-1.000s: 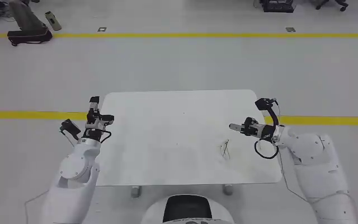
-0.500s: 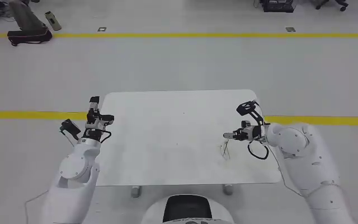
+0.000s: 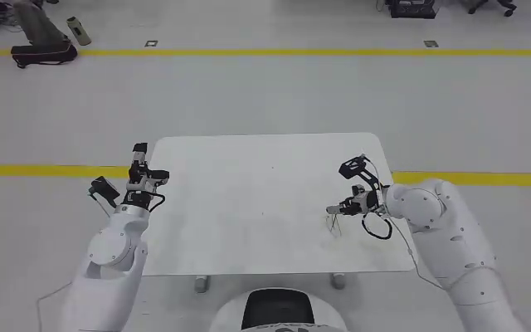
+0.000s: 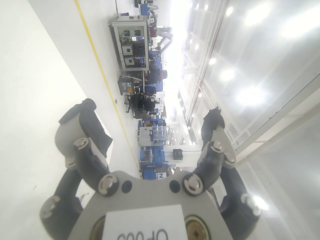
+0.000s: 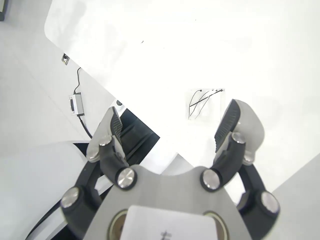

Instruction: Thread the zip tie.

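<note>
The right end effector (image 5: 175, 117), spread apart, hovers just beside the zip ties (image 5: 202, 101) on the counter's (image 3: 249, 199) right front, likely for a pickup, while the left end effector (image 4: 150, 118), also apart, hangs beside the counter.

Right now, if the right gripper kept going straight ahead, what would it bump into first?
Likely the white table, right beside the thin zip ties; the open right gripper points down at them, depth unclear.

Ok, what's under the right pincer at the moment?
Bare white table and a loose bunch of thin black zip ties, lying just ahead of the open right pincer, untouched. The pincer's own body covers the table directly beneath its base.
</note>
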Tool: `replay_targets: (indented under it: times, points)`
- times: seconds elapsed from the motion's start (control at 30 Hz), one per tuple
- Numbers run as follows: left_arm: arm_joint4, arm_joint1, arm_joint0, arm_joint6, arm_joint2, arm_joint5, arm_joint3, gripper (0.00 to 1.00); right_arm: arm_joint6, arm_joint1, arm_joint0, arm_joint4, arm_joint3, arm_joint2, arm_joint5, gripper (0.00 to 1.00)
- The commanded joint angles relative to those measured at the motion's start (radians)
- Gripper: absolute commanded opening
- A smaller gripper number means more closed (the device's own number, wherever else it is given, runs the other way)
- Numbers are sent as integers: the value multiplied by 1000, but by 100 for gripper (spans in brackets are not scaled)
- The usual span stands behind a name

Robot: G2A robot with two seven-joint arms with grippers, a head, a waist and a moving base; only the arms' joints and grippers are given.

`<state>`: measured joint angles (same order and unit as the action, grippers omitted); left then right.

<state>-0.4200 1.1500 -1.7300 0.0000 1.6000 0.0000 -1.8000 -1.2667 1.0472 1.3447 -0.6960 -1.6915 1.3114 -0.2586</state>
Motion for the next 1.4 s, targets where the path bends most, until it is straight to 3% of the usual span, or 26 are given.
replay_targets:
  times: [0.0,0.13,0.47,0.63,0.8,0.9,1.23,1.37]
  points:
    - [0,0,0,0,0,0,0,100,-66,5,-33,-82,19,-57,48,100]
    - [0,0,0,0,0,0,0,100,-123,14,-93,-119,97,-172,83,100]
    - [0,0,0,0,0,0,0,100,-120,15,-98,-129,104,-183,87,100]
    - [0,0,0,0,0,0,0,100,-123,22,-139,-173,138,-238,128,100]
    - [0,0,0,0,0,0,0,100,-123,16,-209,-152,241,-346,155,100]
    - [0,0,0,0,0,0,0,100,-123,7,-272,-78,303,-429,182,100]
    - [0,0,0,0,0,0,0,100,-123,5,-279,-70,308,-435,185,100]
    - [0,0,0,0,0,0,0,100,-123,18,-296,-45,362,-455,271,100]
